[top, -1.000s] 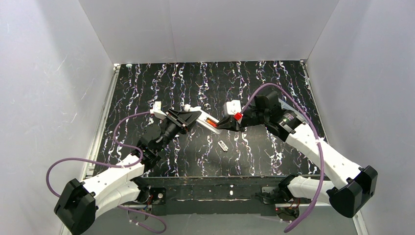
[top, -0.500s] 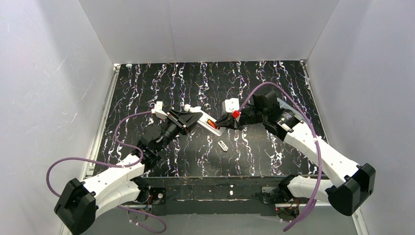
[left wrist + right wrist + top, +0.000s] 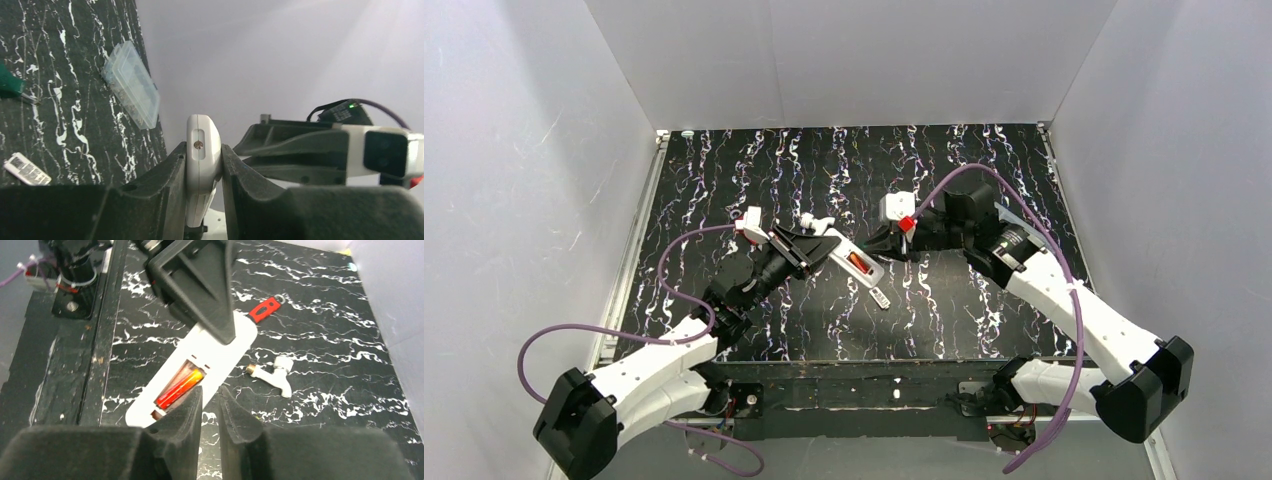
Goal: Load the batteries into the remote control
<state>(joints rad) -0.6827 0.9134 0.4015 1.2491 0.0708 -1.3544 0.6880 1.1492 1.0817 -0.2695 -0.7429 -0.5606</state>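
One slender red-orange battery [image 3: 180, 389] at least lies in the recessed bay of the slim white plastic remote control [image 3: 220, 360]. A second may sit beside it, but the glare makes that hard to tell. The left claw [image 3: 829, 245] is clamped on one end of the remote and holds it bay-up over the black marbled worktop [image 3: 964, 170]. The right claw [image 3: 210, 396] hovers just over the bay, its jaws a narrow slit apart and empty. Loading looks nearly done. The small flat whitish cover plate [image 3: 881, 297] lies on the worktop, not yet fitted.
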